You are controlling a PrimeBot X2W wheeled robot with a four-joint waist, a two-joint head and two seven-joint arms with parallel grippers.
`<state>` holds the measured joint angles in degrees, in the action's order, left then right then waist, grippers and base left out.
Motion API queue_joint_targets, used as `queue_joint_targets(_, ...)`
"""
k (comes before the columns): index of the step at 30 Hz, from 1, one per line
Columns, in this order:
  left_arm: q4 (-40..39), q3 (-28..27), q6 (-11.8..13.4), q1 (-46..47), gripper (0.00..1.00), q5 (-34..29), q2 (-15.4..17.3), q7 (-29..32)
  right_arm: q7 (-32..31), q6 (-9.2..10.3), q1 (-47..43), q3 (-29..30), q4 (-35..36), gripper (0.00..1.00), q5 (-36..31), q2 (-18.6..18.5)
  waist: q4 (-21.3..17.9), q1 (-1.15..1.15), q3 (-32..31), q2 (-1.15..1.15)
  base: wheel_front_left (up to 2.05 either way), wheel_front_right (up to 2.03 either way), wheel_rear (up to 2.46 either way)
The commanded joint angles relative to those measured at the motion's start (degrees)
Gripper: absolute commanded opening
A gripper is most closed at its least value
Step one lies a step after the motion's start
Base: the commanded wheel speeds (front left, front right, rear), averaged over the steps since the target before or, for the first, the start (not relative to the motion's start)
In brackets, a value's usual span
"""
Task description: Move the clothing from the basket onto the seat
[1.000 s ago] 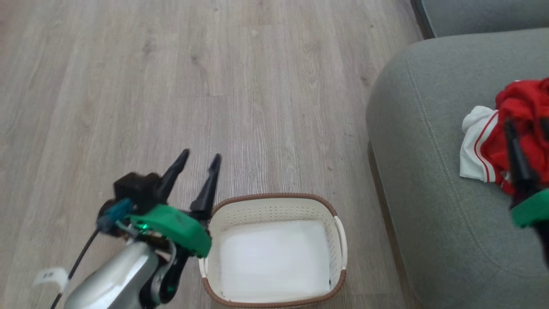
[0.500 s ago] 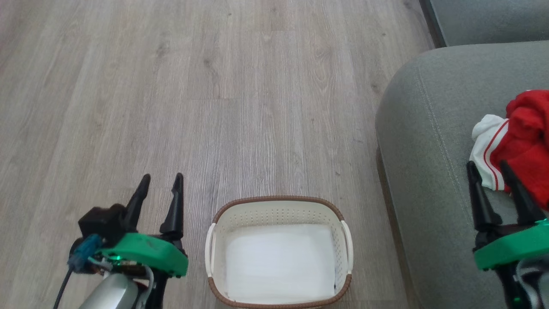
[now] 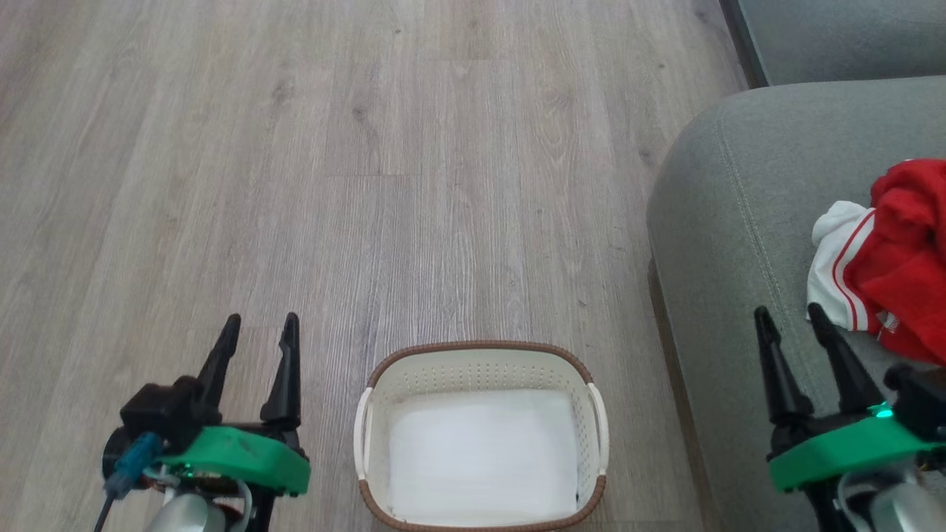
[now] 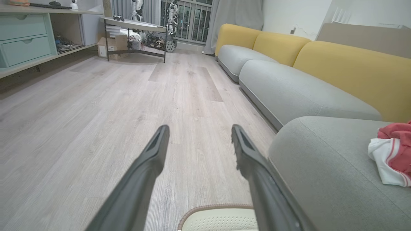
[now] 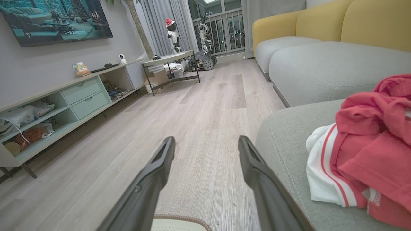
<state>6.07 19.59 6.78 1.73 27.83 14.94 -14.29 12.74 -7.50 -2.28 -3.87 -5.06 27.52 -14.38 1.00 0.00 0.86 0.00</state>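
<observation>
The head camera looks steeply down on the floor (image 3: 443, 185) and the basket (image 3: 480, 362). Both wrist cameras sit low, facing along the floor — all three share the basket's rim, the corner of the seat (image 4: 321, 160) and the clothing (image 5: 369, 144).

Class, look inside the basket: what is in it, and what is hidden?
The basket holds a flat white liner across its floor; no red clothing. Anything beneath the liner is hidden.

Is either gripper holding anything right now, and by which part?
Nothing is held. The left gripper and right gripper both stand open and empty; the clothing lies loose on the seat.
</observation>
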Motion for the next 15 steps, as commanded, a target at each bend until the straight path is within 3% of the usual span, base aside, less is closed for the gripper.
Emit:
queue_joint_targets(1,-1.14,-3.64,-1.05,1.55,1.00,-1.54,-0.18,-0.71,1.29,0.01,0.35,-1.34,1.07,1.00,-0.82,-0.12,-0.09,0.00,0.00,0.00,0.00,0.00,0.00)
queue_joint_targets(15,2.46,-9.83,-7.37,0.68,1.00,-8.50,-4.46,-0.71,2.18,0.01,1.99,-2.40,-1.33,1.00,-1.26,0.58,-0.46,0.00,0.55,0.00,0.00,0.00,0.00)
